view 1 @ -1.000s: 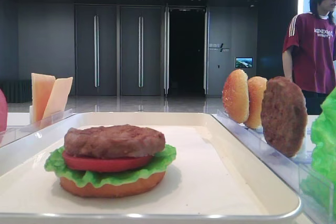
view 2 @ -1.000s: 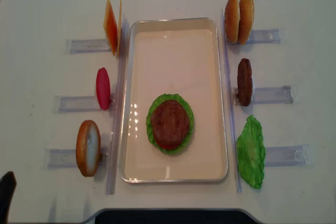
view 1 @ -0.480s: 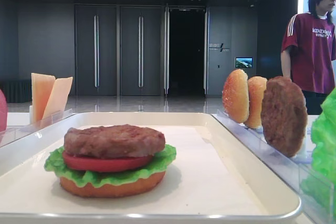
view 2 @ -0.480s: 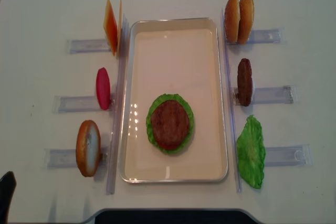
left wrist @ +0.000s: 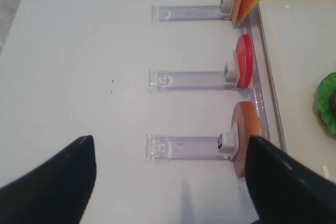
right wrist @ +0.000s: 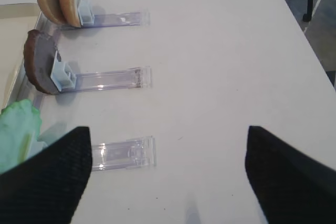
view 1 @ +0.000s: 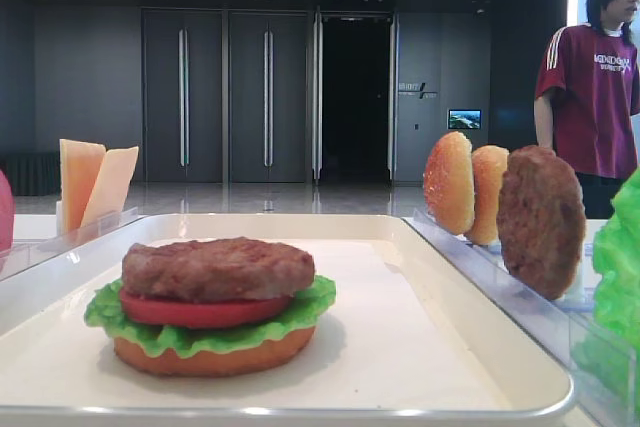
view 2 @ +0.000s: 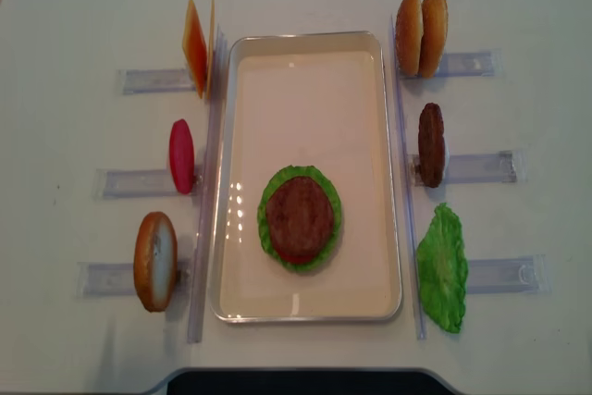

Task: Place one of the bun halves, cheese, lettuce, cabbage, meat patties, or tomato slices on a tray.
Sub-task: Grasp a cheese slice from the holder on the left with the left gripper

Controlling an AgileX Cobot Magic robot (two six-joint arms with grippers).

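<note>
A big cream-white tray [view 2: 310, 80] with a raised rim sits in the middle of the white table [view 2: 518, 6]. On it is a half-made burger: orange bun bottom [view 1: 210, 355], ruffled green lettuce [view 1: 310, 302], red tomato slice [view 1: 200, 310], then a rough brown meat patty [view 2: 299, 217] on top. So four layers look done, and I think cheese comes next.

The two thin, stiff, yellow-orange cheese slices [view 2: 197, 46] stand on edge in a clear plastic rack [view 2: 153, 80] just left of the tray.

The left claw [left wrist: 170, 182] and the right claw [right wrist: 168, 177] are both wide open, holding nothing.
</note>
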